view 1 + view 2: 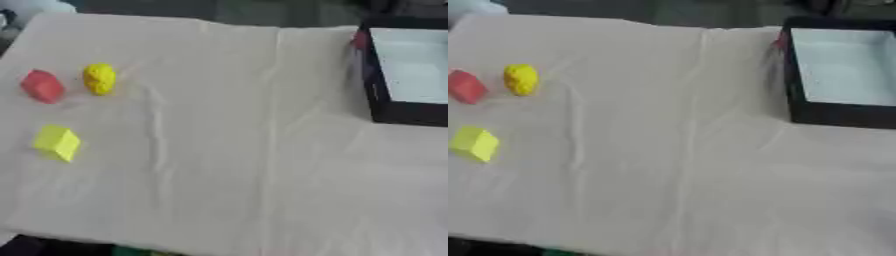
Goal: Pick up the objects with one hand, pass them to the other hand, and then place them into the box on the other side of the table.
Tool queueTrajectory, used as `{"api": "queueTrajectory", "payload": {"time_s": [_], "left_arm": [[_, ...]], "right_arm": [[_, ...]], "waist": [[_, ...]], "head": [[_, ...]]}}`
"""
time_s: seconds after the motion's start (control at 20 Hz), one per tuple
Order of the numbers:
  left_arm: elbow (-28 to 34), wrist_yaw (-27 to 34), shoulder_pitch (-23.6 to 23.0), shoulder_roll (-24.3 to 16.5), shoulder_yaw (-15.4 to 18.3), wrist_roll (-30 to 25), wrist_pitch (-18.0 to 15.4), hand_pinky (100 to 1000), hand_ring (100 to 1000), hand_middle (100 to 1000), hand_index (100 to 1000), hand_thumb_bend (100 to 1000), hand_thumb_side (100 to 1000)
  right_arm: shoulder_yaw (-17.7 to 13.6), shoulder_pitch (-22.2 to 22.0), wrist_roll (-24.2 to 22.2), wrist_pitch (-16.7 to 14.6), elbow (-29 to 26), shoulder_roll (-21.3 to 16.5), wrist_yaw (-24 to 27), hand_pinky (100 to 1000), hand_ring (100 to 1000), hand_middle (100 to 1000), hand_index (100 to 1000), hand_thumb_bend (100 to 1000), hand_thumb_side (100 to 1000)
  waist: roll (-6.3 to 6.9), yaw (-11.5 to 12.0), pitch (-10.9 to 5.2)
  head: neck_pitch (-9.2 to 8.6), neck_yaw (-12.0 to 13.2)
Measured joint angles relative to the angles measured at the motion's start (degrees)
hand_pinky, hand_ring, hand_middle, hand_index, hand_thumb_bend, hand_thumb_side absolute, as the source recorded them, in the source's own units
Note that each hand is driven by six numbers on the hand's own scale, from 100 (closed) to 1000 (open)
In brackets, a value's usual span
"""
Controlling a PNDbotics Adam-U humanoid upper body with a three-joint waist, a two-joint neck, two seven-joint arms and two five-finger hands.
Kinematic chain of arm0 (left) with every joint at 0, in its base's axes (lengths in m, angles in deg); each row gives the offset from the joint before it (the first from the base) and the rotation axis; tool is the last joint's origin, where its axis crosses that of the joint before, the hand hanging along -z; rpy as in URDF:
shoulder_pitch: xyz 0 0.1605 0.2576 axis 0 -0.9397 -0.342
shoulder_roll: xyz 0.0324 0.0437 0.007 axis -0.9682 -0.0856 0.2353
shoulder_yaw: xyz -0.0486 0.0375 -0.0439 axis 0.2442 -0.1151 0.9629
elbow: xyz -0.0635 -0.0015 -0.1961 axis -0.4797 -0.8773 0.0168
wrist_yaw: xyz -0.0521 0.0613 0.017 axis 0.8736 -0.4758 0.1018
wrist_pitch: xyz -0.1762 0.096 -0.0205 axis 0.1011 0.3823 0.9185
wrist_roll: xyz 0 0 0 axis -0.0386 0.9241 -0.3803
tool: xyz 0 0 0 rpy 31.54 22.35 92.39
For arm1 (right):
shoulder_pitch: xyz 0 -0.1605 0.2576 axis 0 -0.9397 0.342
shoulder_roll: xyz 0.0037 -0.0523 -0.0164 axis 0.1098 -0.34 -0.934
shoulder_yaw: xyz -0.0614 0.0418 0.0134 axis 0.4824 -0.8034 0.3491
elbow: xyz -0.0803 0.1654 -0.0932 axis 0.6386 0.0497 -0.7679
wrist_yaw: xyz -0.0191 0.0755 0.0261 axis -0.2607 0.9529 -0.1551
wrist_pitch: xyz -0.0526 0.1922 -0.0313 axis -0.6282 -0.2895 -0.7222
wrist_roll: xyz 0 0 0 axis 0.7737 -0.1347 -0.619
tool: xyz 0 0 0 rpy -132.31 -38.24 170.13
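Bench, draped in a creased pale cloth: at its left side, a red block with a yellow rounded lumpy object just beside it to the right, and a yellow block nearer the front edge, apart from both. At the far right, a black box with pale interior, standing upright and open-topped. No robot hand shows in either view, so hand state cannot be told.
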Motion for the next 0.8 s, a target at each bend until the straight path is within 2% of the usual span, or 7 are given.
{"api": "queueTrajectory", "payload": {"time_s": [0.2,0.4,0.45,0.55,0.8], "left_arm": [[-4.9,-7.8,4.1,0.0,-0.4,-8.7,3.0,871,878,822,863,676,390],[-8.9,-13.4,7.3,0.5,-1.3,-15.2,7.0,907,900,815,857,709,328],[-9.7,-14.7,7.8,0.8,-1.3,-16.2,8.1,907,897,809,848,711,323],[-11.1,-16.6,9.0,1.6,-1.3,-17.7,10.2,966,892,797,836,715,323],[-13.5,-17.8,10.0,2.9,-0.9,-18.5,14.6,986,899,798,815,723,334]], "right_arm": [[0.3,-0.2,-0.1,-0.5,0.1,-0.4,0.0,1000,1000,1000,989,100,542],[0.6,-0.2,-0.3,-0.6,0.4,-0.8,0.0,1000,1000,1000,989,100,542],[0.6,-0.2,-0.3,-0.7,0.4,-0.8,0.0,1000,1000,1000,989,100,542],[0.6,-0.2,-0.3,-0.7,0.4,-0.9,0.0,1000,1000,1000,989,100,543],[0.9,-0.2,-0.4,-0.7,0.5,-1.1,-0.1,1000,1000,1000,989,100,543]], "waist": [[0.02,0.3,0.0],[0.1,0.4,-0.02],[0.14,0.4,-0.02],[0.22,0.5,-0.03],[0.28,0.5,-0.03]], "head": [[-0.03,-0.4],[-0.03,-0.4],[-0.03,-0.4],[-0.03,-0.4],[-0.07,0.0]]}}
